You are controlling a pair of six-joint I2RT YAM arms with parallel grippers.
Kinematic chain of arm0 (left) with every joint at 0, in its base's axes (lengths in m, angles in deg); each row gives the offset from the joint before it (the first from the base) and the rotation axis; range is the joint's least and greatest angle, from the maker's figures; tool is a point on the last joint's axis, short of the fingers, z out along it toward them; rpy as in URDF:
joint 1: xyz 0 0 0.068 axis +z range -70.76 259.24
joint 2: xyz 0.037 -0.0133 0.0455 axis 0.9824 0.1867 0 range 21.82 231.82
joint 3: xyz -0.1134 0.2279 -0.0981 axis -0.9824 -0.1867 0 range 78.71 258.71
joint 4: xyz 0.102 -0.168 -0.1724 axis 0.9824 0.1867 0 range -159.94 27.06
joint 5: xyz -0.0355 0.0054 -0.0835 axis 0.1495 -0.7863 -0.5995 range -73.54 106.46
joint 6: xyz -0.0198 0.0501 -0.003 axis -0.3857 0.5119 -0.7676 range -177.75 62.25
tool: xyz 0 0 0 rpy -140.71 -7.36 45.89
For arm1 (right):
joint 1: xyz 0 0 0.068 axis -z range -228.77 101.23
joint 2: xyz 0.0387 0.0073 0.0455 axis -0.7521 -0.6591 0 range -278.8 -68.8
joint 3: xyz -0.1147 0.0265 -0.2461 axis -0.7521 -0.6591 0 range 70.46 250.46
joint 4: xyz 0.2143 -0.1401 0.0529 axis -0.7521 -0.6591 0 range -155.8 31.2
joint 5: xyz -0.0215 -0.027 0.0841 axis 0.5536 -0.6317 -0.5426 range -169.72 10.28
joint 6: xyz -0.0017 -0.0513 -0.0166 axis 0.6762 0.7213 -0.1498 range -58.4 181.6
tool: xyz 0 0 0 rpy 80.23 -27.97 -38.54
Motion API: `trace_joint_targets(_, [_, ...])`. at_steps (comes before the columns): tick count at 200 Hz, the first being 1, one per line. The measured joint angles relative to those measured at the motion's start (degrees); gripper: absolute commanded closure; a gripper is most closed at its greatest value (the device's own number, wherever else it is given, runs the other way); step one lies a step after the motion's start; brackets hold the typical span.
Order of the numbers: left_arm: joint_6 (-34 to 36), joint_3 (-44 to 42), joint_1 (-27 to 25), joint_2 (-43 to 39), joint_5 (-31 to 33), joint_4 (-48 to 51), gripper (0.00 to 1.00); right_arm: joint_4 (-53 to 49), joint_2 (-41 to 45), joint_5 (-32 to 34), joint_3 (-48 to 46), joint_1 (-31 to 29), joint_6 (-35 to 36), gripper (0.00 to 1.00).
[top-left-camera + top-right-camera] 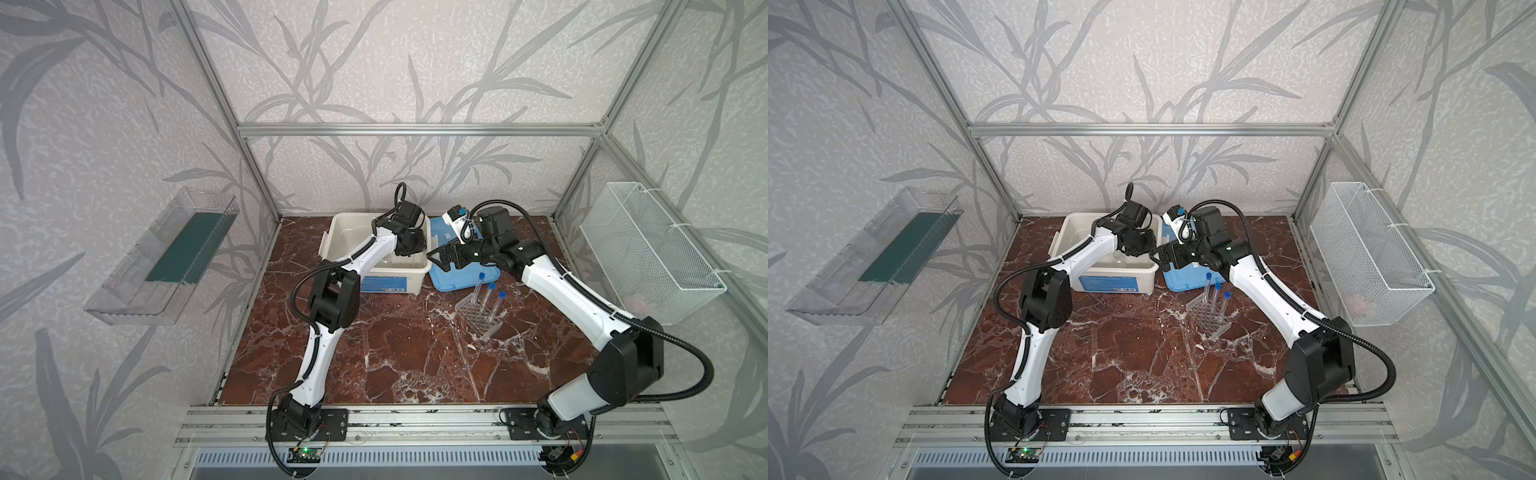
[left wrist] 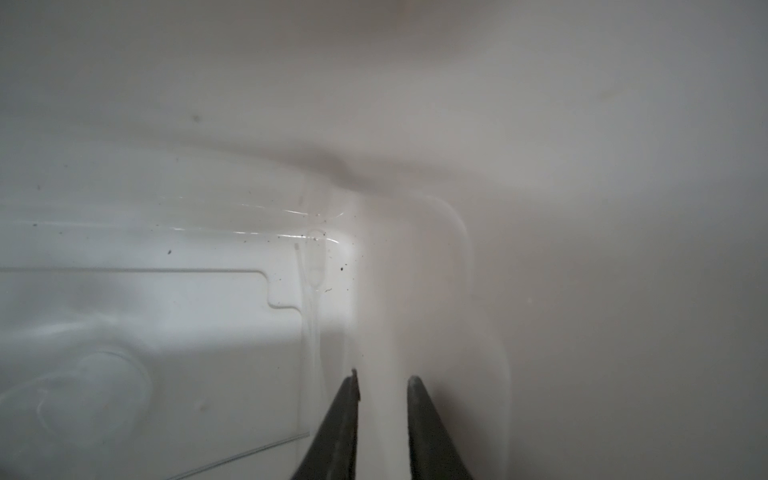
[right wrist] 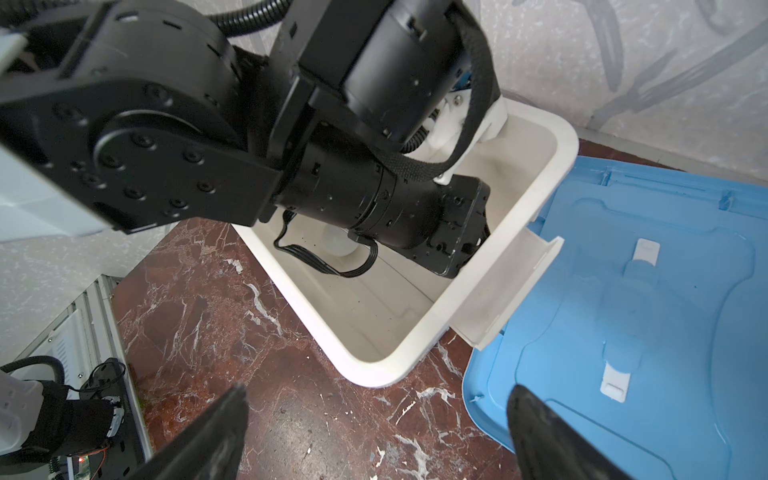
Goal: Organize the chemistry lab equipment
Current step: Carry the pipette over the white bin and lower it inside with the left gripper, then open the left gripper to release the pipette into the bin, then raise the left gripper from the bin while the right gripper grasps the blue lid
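Observation:
Three clear tubes with blue caps (image 1: pixel 487 297) (image 1: pixel 1214 297) stand in the clear perforated rack (image 1: pixel 476 320) (image 1: pixel 1208 320), right of the table's middle. My left gripper (image 2: pixel 382 376) reaches down inside the white tub. Its jaws stand a narrow gap apart with nothing between them. Thin clear rods (image 2: pixel 309 316) lie on the tub floor just beside its fingertips. A blurred clear jar (image 2: pixel 91 395) rests further off on that floor. My right gripper (image 3: pixel 376 392) (image 1: pixel 438 255) hangs wide open and empty over bare table, between the tub's corner and the lid.
The white tub (image 1: pixel 332 241) (image 3: pixel 419 349) stands at the back middle. Its blue lid (image 1: pixel 461 278) (image 3: pixel 623 291) lies flat to its right. A wire basket (image 1: pixel 648 249) hangs on the right wall and a clear shelf (image 1: pixel 166 257) on the left wall.

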Motion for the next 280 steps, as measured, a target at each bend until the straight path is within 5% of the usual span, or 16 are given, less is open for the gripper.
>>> trace_joint_targets(96, [-0.1,-0.6,0.3,2.4,0.1,0.5,0.63,-0.1,0.0,0.0,0.0,0.0,0.6,0.05])
trace_joint_targets(137, [0.5,-1.7,0.3,2.9,0.4,0.7,0.44,-0.5,0.0,0.4,0.0,0.0,0.6,0.05])
trace_joint_targets(172, [0.8,-2.0,0.6,2.9,0.8,0.8,0.38,-1.3,0.0,0.7,0.0,0.0,0.8,0.05])
trace_joint_targets(222, [1.9,-2.8,0.6,1.7,1.5,0.8,0.13,-1.8,0.0,1.3,0.0,0.0,1.1,0.05])
trace_joint_targets(280, [2.3,-4.9,0.6,-6.3,2.7,0.2,0.06,-2.4,0.0,2.2,0.0,0.0,1.9,0.02])
